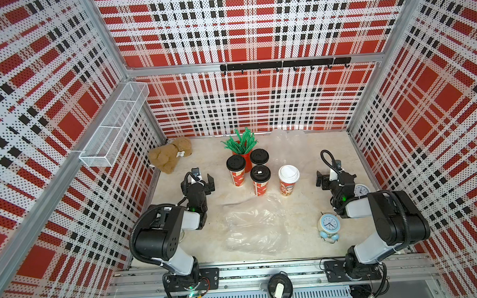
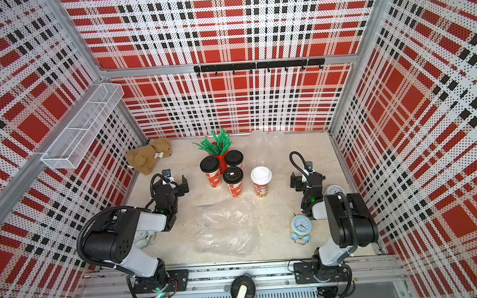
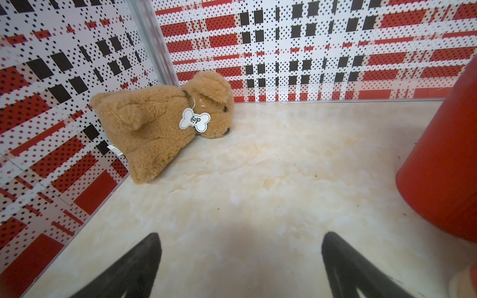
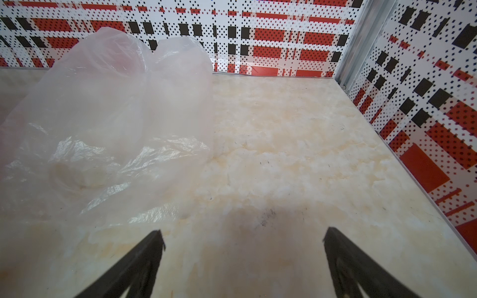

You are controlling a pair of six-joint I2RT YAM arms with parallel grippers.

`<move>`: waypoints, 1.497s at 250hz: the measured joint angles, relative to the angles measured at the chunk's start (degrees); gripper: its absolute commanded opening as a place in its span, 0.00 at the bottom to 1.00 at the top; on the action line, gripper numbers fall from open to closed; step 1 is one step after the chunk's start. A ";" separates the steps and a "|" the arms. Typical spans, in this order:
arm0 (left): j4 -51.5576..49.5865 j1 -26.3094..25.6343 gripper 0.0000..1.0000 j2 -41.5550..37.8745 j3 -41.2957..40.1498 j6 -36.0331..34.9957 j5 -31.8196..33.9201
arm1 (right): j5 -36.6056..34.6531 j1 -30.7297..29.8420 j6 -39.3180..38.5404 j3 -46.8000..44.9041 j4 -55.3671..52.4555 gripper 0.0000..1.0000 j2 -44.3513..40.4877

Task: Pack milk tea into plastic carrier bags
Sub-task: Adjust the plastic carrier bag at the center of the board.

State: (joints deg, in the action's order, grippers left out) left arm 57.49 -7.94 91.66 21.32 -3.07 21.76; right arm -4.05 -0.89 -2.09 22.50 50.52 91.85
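Milk tea cups point(image 1: 260, 188): four, upright on the bench point(image 1: 305, 208), mid-frame in both top views; none bagged.
Look: tapered, red-and-cream print; three black lids clustered, white-lidded cup point(image 1: 287, 187) apart at their right.
Flat bag point(image 1: 252, 227): clear, crumpled, lower centre, just below the cups.
Heaped bag point(image 4: 111, 116): by the back wall.
Left gripper point(image 3: 241, 233): wide, empty; left of the cluster, the nearer arm to it.
Right gripper point(image 4: 243, 229): wide, empty; right of the white-lidded cup.
Long axis: vertical; a sideways reach seems apt.
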 measured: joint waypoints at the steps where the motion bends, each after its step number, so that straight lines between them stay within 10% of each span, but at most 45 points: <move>1: 0.00 0.00 1.00 0.00 0.00 0.00 0.00 | 0.00 0.00 0.00 0.00 0.00 1.00 0.00; 97: 1.55 -1.33 0.85 -1.42 -1.09 -0.50 1.97 | -2.47 -0.66 0.02 0.44 -8.79 0.96 -10.40; 253: 4.50 -3.48 0.91 -4.07 -5.01 -2.69 4.44 | -1.36 -3.93 -0.61 17.97 -50.90 0.96 -34.56; 305: -9.75 -10.43 0.89 -25.59 -1.42 -8.13 7.74 | 1.07 -4.00 0.46 21.92 -58.38 0.96 -34.49; 374: -45.81 -24.35 0.82 -44.11 23.26 -2.45 6.64 | 1.27 -4.46 4.81 26.21 -64.87 0.90 -32.54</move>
State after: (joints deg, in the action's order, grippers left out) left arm 11.68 -32.29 47.55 44.58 -5.52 28.40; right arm -2.79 -5.34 2.72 48.71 -14.35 59.31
